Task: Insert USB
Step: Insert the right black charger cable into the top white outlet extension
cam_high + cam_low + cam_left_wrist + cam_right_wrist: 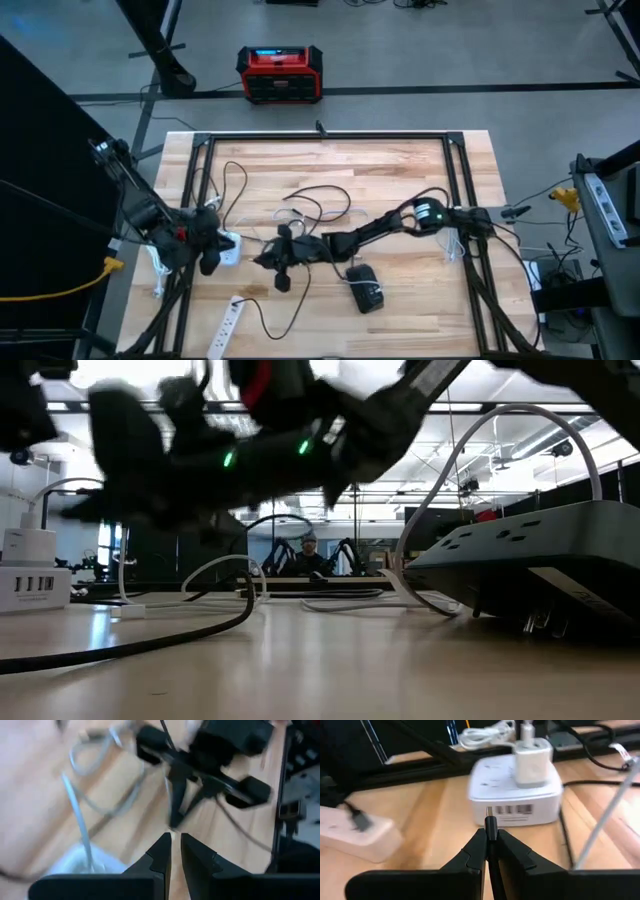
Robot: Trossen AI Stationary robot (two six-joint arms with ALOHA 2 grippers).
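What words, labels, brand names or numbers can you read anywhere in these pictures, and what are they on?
No text is legible.
The red and black box on the floor: lit screen too small to read.
The white charging hub: only USB slots, no readable wording.

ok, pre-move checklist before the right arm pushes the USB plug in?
1. Plug held: ok. Right pincer is shut on the USB plug, metal tip forward.
2. Target in view: ok. White hub shows its USB ports ahead of the plug.
3. Plug lined up with a port: cannot tell.
4. Gap to the hub: ok, plug not yet touching.
5. Left pincer: ok, nearly closed, holds nothing.
6. Loose cables away from the path: cannot tell.
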